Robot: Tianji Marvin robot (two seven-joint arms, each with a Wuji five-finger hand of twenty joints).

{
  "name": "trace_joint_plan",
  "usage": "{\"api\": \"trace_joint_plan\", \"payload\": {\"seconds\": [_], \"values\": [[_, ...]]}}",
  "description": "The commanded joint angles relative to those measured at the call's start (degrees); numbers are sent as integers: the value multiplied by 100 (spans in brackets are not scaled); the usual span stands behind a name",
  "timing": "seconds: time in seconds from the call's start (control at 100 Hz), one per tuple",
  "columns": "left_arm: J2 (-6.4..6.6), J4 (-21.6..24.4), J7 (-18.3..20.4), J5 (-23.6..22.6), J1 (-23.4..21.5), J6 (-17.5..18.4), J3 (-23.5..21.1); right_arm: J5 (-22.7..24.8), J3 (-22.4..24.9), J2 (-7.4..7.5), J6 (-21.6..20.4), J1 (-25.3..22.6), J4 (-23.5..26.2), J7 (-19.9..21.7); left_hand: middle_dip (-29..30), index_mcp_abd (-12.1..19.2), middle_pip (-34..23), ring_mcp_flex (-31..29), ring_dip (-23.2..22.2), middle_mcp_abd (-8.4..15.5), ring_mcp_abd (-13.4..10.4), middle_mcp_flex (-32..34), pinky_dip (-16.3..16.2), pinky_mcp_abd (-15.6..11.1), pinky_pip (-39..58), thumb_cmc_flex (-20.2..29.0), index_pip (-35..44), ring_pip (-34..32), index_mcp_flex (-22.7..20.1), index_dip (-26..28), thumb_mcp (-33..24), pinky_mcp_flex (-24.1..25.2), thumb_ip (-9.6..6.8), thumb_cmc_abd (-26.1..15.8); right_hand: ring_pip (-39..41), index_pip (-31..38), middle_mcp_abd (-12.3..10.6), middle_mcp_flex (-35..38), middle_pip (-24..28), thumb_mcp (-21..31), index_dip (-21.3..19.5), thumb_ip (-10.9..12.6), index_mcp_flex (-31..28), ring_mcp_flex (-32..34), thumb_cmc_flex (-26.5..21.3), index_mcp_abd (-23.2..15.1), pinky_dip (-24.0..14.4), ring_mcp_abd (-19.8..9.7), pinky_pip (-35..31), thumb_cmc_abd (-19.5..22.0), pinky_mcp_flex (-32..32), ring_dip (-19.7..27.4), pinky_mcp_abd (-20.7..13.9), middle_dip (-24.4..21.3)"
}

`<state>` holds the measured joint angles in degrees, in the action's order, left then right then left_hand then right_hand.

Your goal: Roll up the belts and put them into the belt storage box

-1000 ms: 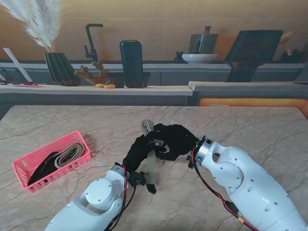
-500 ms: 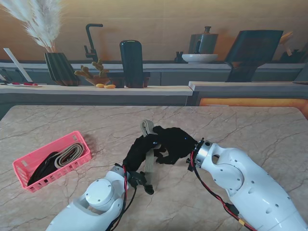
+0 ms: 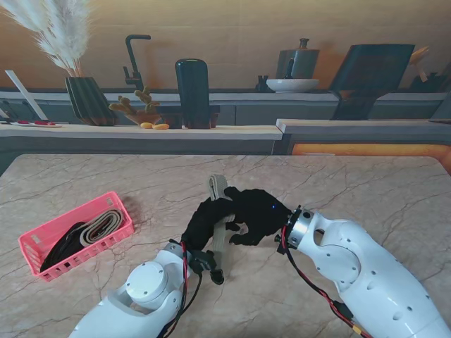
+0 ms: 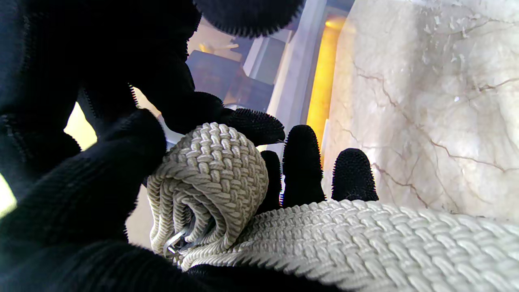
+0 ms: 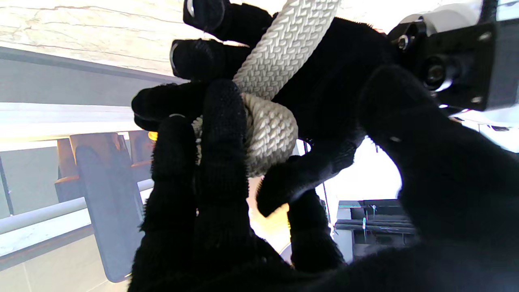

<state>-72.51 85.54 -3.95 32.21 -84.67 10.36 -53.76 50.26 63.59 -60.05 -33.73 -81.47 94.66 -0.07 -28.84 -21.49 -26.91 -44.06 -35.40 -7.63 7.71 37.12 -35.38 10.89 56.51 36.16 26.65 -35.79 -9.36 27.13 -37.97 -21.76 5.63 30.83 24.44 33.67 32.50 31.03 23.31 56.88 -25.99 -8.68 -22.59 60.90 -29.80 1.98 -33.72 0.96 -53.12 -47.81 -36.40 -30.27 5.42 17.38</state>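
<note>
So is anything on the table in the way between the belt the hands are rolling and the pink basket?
No. The beige belt is held by the left hand and right hand; bare marble table lies between it and the pink basket on the left.

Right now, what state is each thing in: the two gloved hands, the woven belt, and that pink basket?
Left hand: part open around the beige belt.
Right hand: part open at the beige belt's coiled end.
Beige belt: partly rolled, a tight coil at one end, the rest still a flat strap.
Pink basket: open-topped, on the table to the left, already holding belts.
</note>
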Motion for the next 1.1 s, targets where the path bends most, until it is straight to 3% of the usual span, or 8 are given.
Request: {"api": "trace_joint_plan", "payload": {"seconds": [0.0, 0.15, 0.24, 0.44, 0.69, 0.8, 0.93, 1.09], "values": [[-110, 245, -83, -195, 73, 2, -1, 68, -108, -23, -105, -138, -16, 46, -88, 1677, -213, -262, -107, 529, -187, 405, -97, -142, 245, 612, 276, -178, -362, 53, -27, -195, -300, -803, 181, 256, -2698, 128, 684, -45, -65, 229, 110, -70, 201, -1072, -96, -218, 82, 148, 61, -134, 108, 198], [-139, 287, -250, -258, 61, -128, -19, 282, 43, -37, -108, -264, 73, -196, -1584, 1735, 761, -393, -380, 578, -216, 1177, -111, -121, 424, 2445, 583, -456, -458, 75, 513, -276, -192, -863, 860, 292, -2693, 147, 718, -75, -81, 241, 86, 70, 285, -1121, -270, -483, -58, 218, 4, -448, -163, 218], [-169, 282, -360, -261, 65, -200, -21, 380, 157, -62, -84, -358, 121, -421, -2107, 1764, 635, -493, -735, 651, -183, 1389, -192, -79, 552, 3006, 750, -628, -600, 125, 488, -284, -138, -955, 1492, 334, -2689, 169, 775, -54, -91, 233, 47, 22, 340, -1152, -359, -607, -178, 229, -81, -668, -291, 237], [-171, 203, -391, -428, 110, -236, -5, 795, 599, -132, 6, -664, 350, -1256, -3141, 1916, -83, -498, -1358, 690, -105, 1444, -472, 35, 846, 3097, 1069, -1225, -847, 279, 74, -124, -105, -872, 1938, 416, -2705, 204, 843, -22, -106, 202, -2, -52, 514, -1201, -392, -720, -240, 295, -105, -720, -348, 247], [-93, -38, -165, -908, 274, -94, 82, 1329, 1259, -126, 171, -936, 722, -1779, -3451, 2134, -151, -459, -1450, 575, 7, 1468, -573, 161, 837, 3186, 1572, -1302, -1278, 809, 77, -15, -70, -956, 1369, 577, -2659, 31, 879, -159, -198, 203, -52, -456, 571, -1263, -310, -557, -55, 505, 109, -329, -185, 236], [-34, -131, 23, -1079, 340, -21, 105, 1272, 1553, -96, 284, -1015, 885, -1309, -3551, 2267, -122, -358, -1372, 569, 35, 1361, -578, 170, 739, 3417, 1672, -1220, -1327, 1086, 472, 61, -106, -1188, 896, 394, -2554, -459, 642, -722, -212, 214, 497, -841, 706, -1570, -355, -341, 104, 883, 381, -216, -27, 150], [38, -213, 172, -1356, 393, 103, 142, 723, 1761, -70, 409, -1019, 984, -356, -3626, 2403, -105, -320, -1315, 577, 57, 1331, -573, 181, 680, 3487, 1908, -1125, -1373, 1356, 599, 103, -100, -1268, 779, 146, -2386, -785, 355, -2123, -241, 420, 1080, -1007, 663, -1964, -516, -191, 238, 1355, 552, -260, 26, 126], [124, -278, 368, -1616, 443, 257, 196, -300, 1752, 0, 634, -799, 937, 818, -3690, 2491, -74, -277, -1274, 551, 76, 1278, -545, 197, 596, 3605, 1988, -1035, -1450, 1538, 752, 138, -100, -1394, 583, -139, -2195, -816, 212, -2238, -130, 472, 1692, -1051, 530, -1935, -505, -74, 354, 1166, 652, -187, 92, 89]]}}
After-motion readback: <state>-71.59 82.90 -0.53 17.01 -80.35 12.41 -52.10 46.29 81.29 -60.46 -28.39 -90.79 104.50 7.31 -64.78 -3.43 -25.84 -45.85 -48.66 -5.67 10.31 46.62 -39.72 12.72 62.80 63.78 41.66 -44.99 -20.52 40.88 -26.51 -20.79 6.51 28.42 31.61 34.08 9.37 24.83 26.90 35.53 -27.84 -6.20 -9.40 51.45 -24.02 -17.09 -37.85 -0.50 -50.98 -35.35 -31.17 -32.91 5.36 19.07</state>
